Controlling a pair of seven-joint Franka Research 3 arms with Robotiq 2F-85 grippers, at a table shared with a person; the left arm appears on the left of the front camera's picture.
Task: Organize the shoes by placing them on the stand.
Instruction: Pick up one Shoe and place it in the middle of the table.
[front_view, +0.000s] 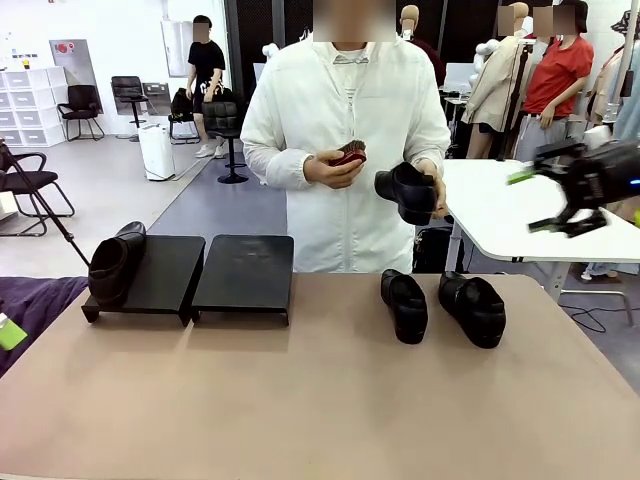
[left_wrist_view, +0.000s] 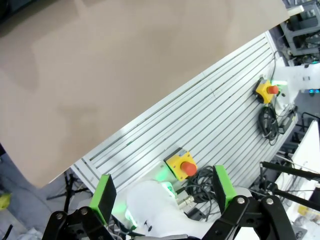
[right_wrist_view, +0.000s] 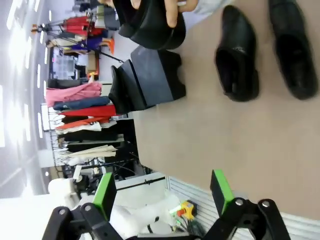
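**Both tools open and empty; one shoe on the stand, two loose, one in hand**

I find the right tool (front_view: 531, 201) raised off the right side of the tabletop (front_view: 300, 400). Its jaws are spread wide with nothing between them. Its own camera confirms this, with the green pads (right_wrist_view: 105, 194) well parted.

Nearest this tool, on the tabletop, lies one loose shoe (front_view: 472, 308), with a second loose shoe (front_view: 404, 304) just beside it on the side away from the tool. The stand (front_view: 245, 272) sits beyond both, well apart from the right tool. A third shoe (front_view: 115, 262) rests at the outer edge of the stand's farther panel.

Across the tabletop, the person's hand (front_view: 436, 185) holds a fourth shoe (front_view: 408, 192) in the air, between the right tool and the stand. The person's other hand grips a small reddish-brown object (front_view: 350, 152).

The left tool (left_wrist_view: 164, 192) is likewise wide open and empty. It hangs over a slotted metal base plate (left_wrist_view: 215, 120) carrying a yellow box with a red button (left_wrist_view: 182, 166). The tabletop's edge lies beyond its fingertips.
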